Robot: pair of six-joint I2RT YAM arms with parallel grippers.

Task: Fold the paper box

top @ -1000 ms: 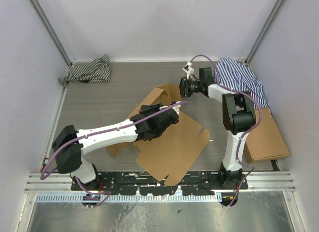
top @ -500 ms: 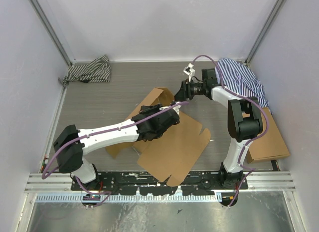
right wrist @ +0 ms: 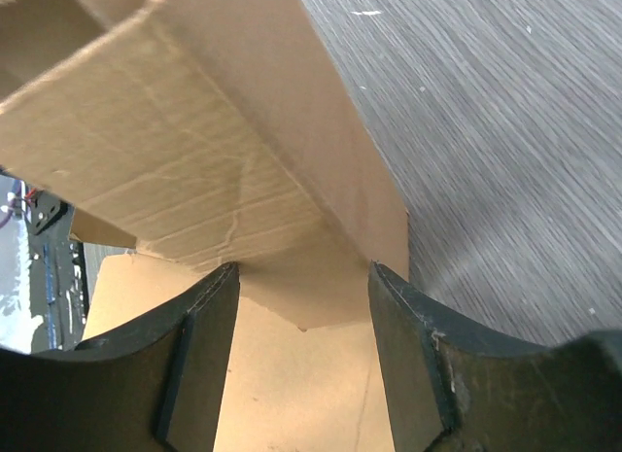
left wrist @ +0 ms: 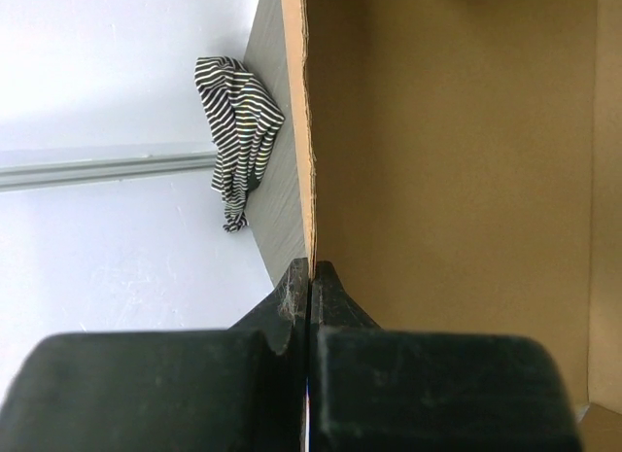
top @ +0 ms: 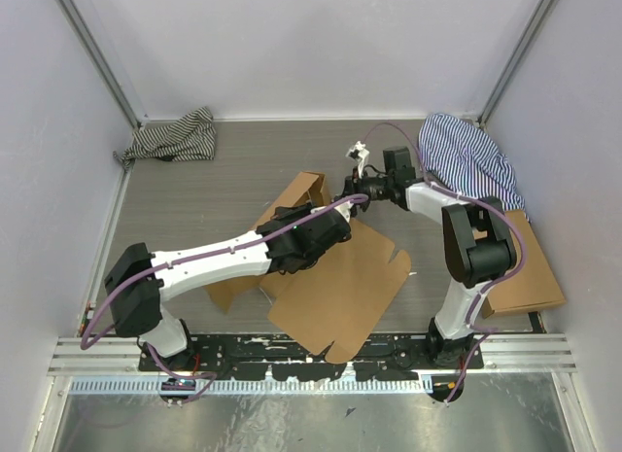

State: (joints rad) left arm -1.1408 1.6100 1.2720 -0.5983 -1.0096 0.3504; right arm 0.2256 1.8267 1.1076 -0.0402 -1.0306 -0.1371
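Paper box (top: 340, 277) lay spread out as a big brown sheet in the middle of the gray table (top: 233, 170), between the two arms. One flap at its back edge stood up.

The left gripper (top: 326, 230) reached across the sheet. In the left wrist view, its jaws were pressed tight together on the thin edge of the paper box (left wrist: 447, 180).

The right gripper (top: 352, 190) was at the right side of the raised flap. In the right wrist view, its jaws were wide apart, with the flap showing between them. I could not tell if they touched it.

A black-and-white striped cloth (top: 175, 139) lay in the back left corner. A blue striped cloth (top: 471, 160) lay in the back right corner. A flat cardboard piece (top: 530, 267) lay by the right wall.
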